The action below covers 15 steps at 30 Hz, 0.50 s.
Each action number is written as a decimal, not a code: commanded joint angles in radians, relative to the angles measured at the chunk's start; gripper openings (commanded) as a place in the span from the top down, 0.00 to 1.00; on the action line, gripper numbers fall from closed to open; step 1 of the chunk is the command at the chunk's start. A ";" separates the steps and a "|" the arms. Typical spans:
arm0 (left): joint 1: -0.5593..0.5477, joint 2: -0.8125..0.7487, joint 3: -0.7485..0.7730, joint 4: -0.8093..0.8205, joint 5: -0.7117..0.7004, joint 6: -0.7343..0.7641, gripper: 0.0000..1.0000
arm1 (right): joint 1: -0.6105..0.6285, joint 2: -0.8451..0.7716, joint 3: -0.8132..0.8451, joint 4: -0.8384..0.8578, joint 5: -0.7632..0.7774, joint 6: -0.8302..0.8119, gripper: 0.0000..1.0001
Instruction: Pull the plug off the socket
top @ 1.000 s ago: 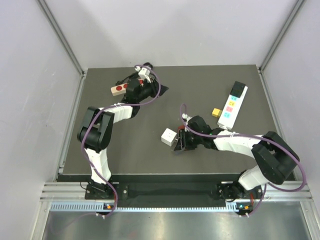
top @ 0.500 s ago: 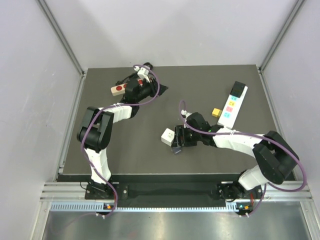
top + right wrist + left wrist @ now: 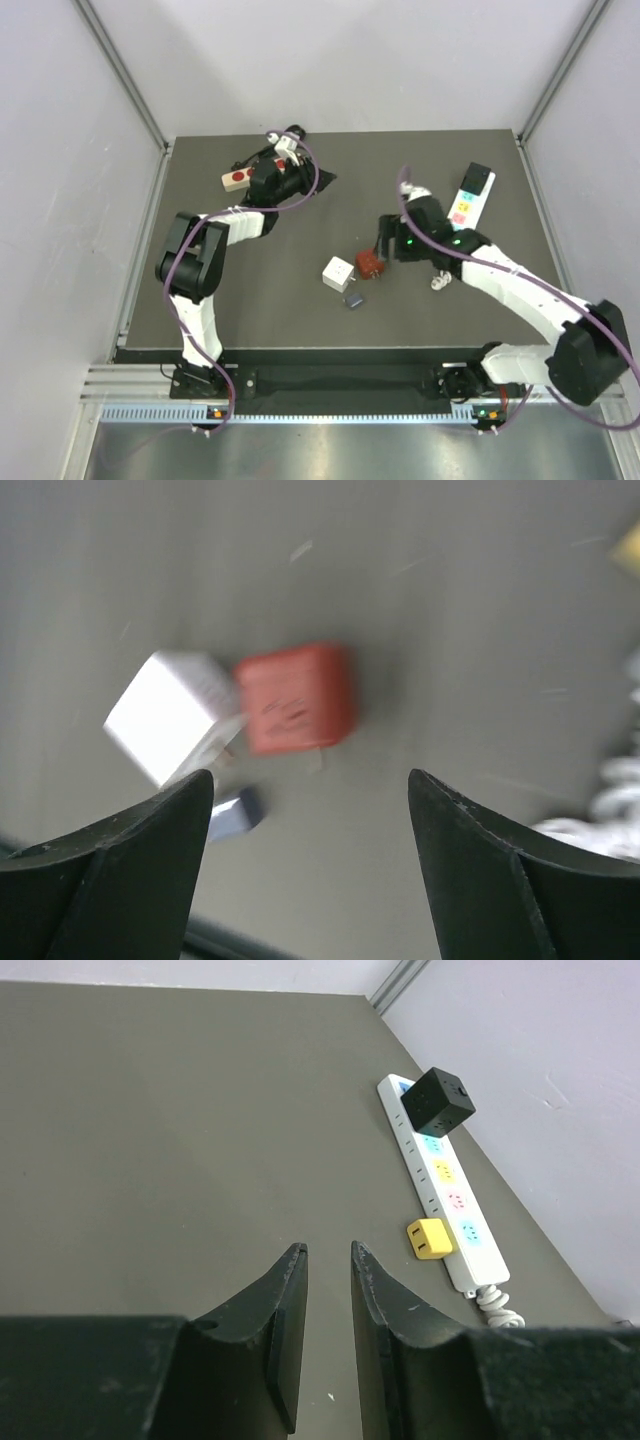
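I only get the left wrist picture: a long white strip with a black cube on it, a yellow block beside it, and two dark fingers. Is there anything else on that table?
Observer: Yes. A red plug lies loose near the middle of the table, right beside a white cube.
Operator: Is anything holding that red one?
Observer: No. The right hand hangs above it, open, with nothing between its fingers.
Operator: Anything over by my own arm?
Observer: A pale bar with red spots lies toward the far left corner.
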<state>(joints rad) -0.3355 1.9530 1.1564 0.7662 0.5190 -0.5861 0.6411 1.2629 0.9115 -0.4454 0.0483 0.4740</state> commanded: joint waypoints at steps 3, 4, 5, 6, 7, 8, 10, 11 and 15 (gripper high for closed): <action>0.003 0.020 0.002 0.093 0.032 -0.032 0.71 | -0.228 -0.066 0.053 -0.098 0.125 -0.018 0.21; 0.003 0.026 0.012 0.088 0.032 -0.037 0.72 | -0.256 -0.065 0.058 -0.102 0.127 -0.018 0.20; 0.001 0.029 0.020 0.081 0.033 -0.044 0.72 | -0.296 -0.060 0.072 -0.105 0.131 -0.017 0.20; -0.003 0.033 0.028 0.074 0.038 -0.044 0.73 | -0.313 -0.051 0.081 -0.110 0.154 -0.017 0.20; -0.007 0.041 0.038 0.067 0.042 -0.043 0.74 | -0.325 -0.046 0.090 -0.114 0.168 -0.017 0.19; -0.016 0.043 0.043 0.064 0.042 -0.040 0.74 | -0.345 -0.033 0.110 -0.118 0.183 -0.014 0.16; -0.023 0.049 0.058 0.058 0.044 -0.038 0.74 | -0.360 -0.014 0.128 -0.124 0.223 -0.023 0.14; -0.037 0.052 0.063 0.053 0.047 -0.034 0.74 | -0.376 -0.005 0.147 -0.127 0.237 -0.025 0.13; -0.085 0.081 0.114 0.015 0.053 -0.014 0.73 | -0.429 0.056 0.164 -0.130 0.257 -0.014 0.12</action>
<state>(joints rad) -0.3771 2.0197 1.2030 0.7616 0.5396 -0.6212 0.2611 1.2873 1.0294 -0.5694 0.2523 0.4637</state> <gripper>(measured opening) 0.267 0.873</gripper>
